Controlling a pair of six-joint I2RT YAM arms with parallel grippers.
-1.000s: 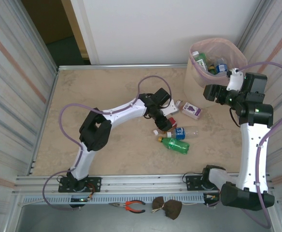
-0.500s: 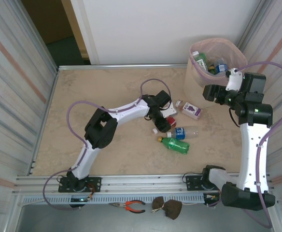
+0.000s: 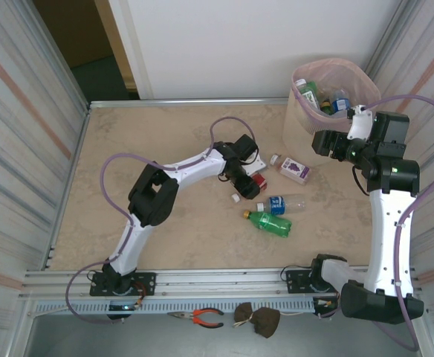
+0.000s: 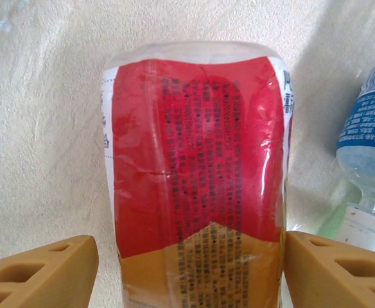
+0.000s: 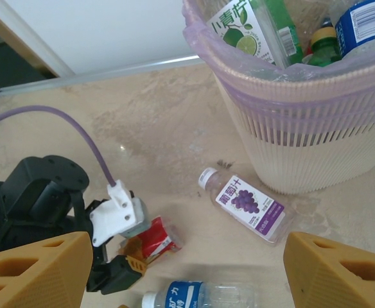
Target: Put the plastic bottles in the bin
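Observation:
Several plastic bottles lie on the table. A red-labelled bottle (image 4: 194, 160) sits between the fingers of my left gripper (image 4: 191, 256), which is open, with a small gap at the left finger. From above, that gripper (image 3: 250, 190) rests low over the red-labelled bottle (image 3: 259, 182). Close by lie a blue-labelled bottle (image 3: 280, 203), a green bottle (image 3: 269, 222) and a purple-labelled bottle (image 5: 248, 206). The bin (image 3: 302, 126), beige with a pink liner, holds several bottles. My right gripper (image 3: 321, 141) hovers open beside the bin (image 5: 303, 147), holding nothing.
A small white cap (image 3: 236, 198) lies left of the blue-labelled bottle. Corrugated walls close in the table on both sides. Pliers (image 3: 202, 317) and a brown object (image 3: 258, 320) lie below the front rail.
My left arm's elbow swung and its gripper shifted slightly back and left at the red-labelled bottle. The right arm has not moved.

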